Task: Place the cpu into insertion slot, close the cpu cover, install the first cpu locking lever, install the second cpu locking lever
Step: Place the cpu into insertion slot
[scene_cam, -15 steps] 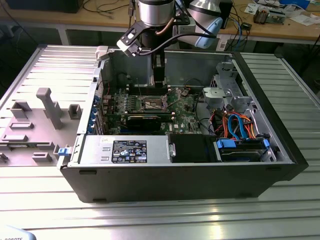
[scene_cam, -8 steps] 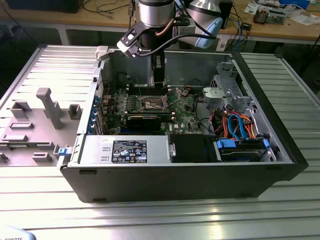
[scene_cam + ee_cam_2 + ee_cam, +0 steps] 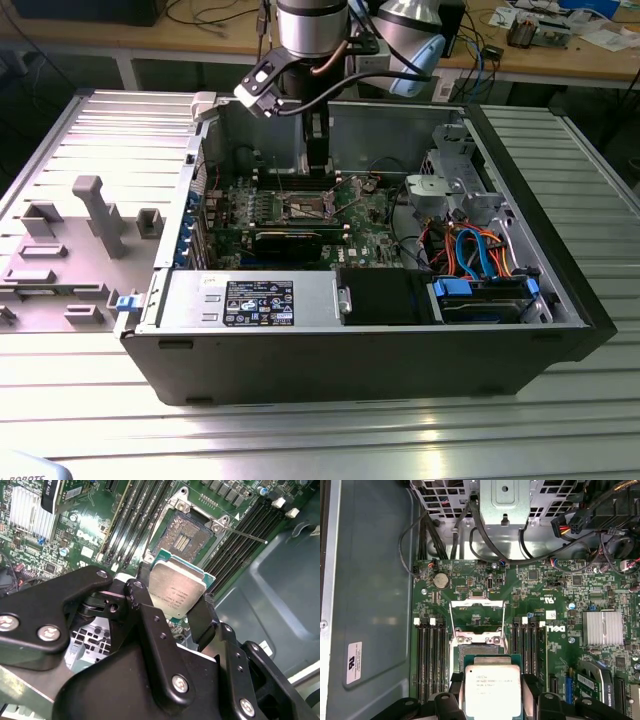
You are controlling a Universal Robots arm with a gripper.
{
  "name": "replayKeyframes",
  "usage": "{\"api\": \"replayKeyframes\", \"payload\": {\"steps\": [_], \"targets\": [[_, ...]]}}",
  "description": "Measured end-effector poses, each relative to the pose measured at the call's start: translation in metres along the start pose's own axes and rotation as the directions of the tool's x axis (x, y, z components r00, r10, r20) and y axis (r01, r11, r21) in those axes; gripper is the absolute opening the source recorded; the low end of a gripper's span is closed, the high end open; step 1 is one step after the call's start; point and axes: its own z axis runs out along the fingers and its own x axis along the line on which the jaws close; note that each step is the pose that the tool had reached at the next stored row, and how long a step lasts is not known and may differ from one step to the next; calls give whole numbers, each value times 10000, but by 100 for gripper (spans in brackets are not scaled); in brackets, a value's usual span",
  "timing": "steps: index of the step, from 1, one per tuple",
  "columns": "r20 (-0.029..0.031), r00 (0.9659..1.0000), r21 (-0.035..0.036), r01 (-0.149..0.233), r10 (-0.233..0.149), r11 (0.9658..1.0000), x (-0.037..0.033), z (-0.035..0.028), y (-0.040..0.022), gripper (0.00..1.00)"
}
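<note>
One cpu [image 3: 181, 586] inside end effector [image 3: 172, 599]

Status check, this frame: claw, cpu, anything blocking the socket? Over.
Claw shut on the cpu. Cpu held short of the insertion slot, not yet seated. Slot bare, cpu cover swung open, nothing in the way.

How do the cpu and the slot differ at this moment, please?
The cpu has a silver-grey top; the slot has a dark centre inside a silvery rim. The cpu is held between the jaws, off the board; the slot sits on the board, open and empty. Both are square.
</note>
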Motion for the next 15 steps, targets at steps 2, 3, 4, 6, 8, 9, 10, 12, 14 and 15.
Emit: {"api": "replayKeyframes", "payload": {"steps": [2,3,4,6,8,9,10,12,14,15], "targets": [[0,10000,1,0,0,10000,0,26,-2,55],[0,10000,0,0,0,10000,0,36,-3,55],[0,10000,0,0,0,10000,0,44,-4,55],[0,10000,0,0,0,10000,-1,56,-6,55],[0,10000,0,0,0,10000,-1,67,-7,55],[1,10000,1,0,0,10000,-1,72,-7,55],[2,10000,2,0,0,10000,-1,75,-8,55],[2,10000,1,0,0,10000,-1,82,-8,55],[1,10000,1,0,0,10000,-1,86,-8,55],[2,10000,1,0,0,10000,-1,87,-9,55]]}}
